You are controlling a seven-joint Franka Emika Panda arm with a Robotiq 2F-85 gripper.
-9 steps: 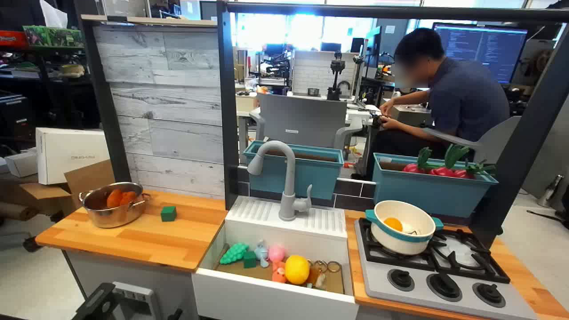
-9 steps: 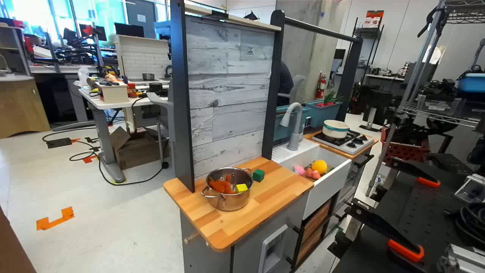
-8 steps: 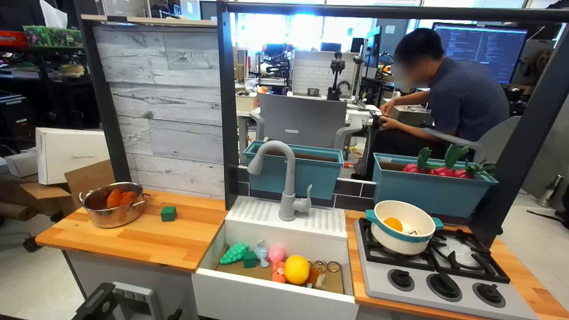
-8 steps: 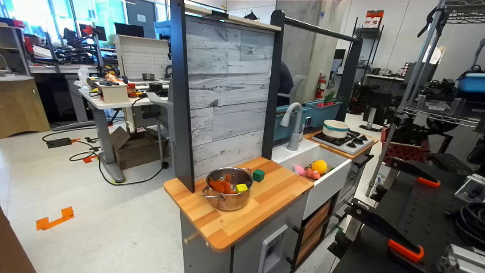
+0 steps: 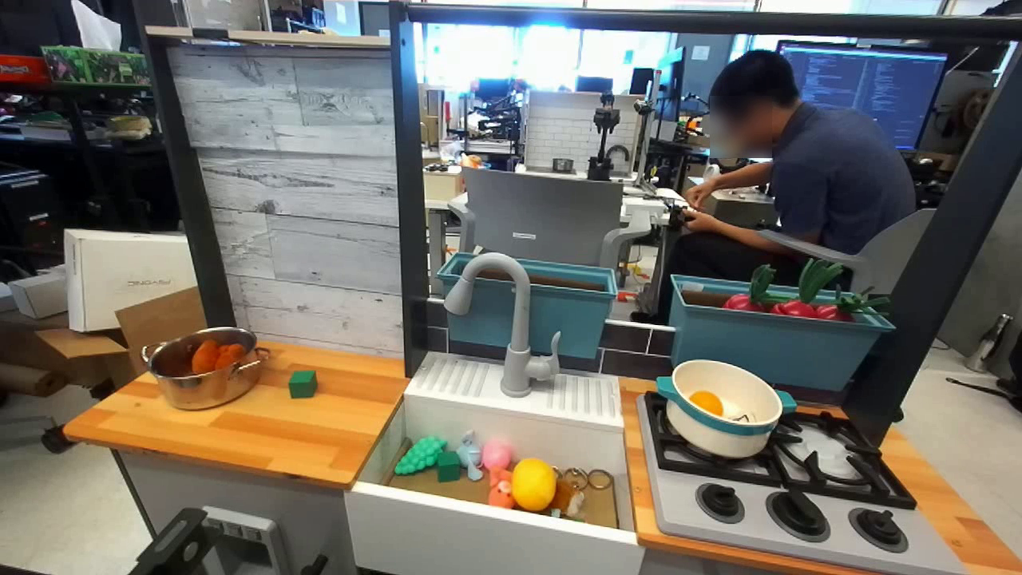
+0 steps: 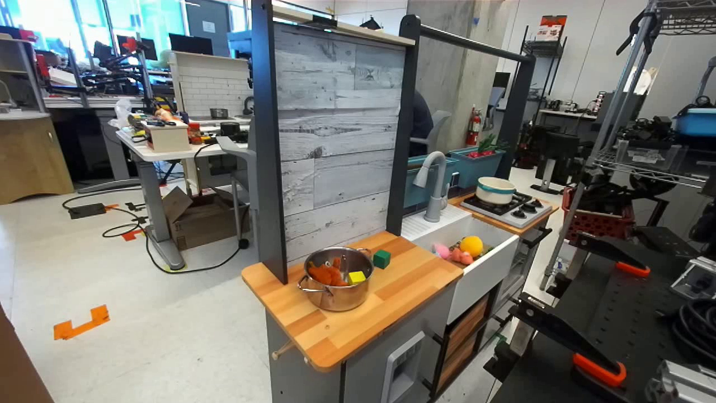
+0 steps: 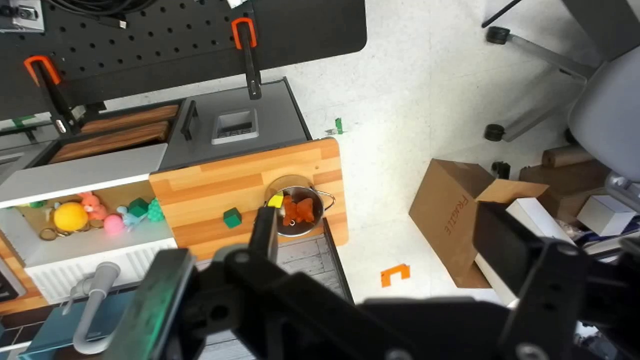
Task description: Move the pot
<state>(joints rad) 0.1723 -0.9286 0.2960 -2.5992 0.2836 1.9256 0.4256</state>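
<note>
- On wood counter [image 6: 411,282], near green block [image 6: 381,259]: pot [image 6: 340,299], toys [image 6: 327,275] inside.
- Gripper [image 7: 375,220] spread wide, holding nothing.
- Metal's prob. stiff, slick, heavier w/ load; I'd pinch a loop handle [image 6: 313,290] & keep it level.

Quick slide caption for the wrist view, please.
Open pincer, unheld pot on the counter, green block near it, toys in the sink.

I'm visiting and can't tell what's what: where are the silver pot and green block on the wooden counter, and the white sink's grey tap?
Silver pot [image 6: 341,297], in an exterior view: its outer wall.
Green block [image 5: 303,387], in an exterior view: its front face.
Grey tap [image 5: 521,319], in an exterior view: its upright neck.
</note>
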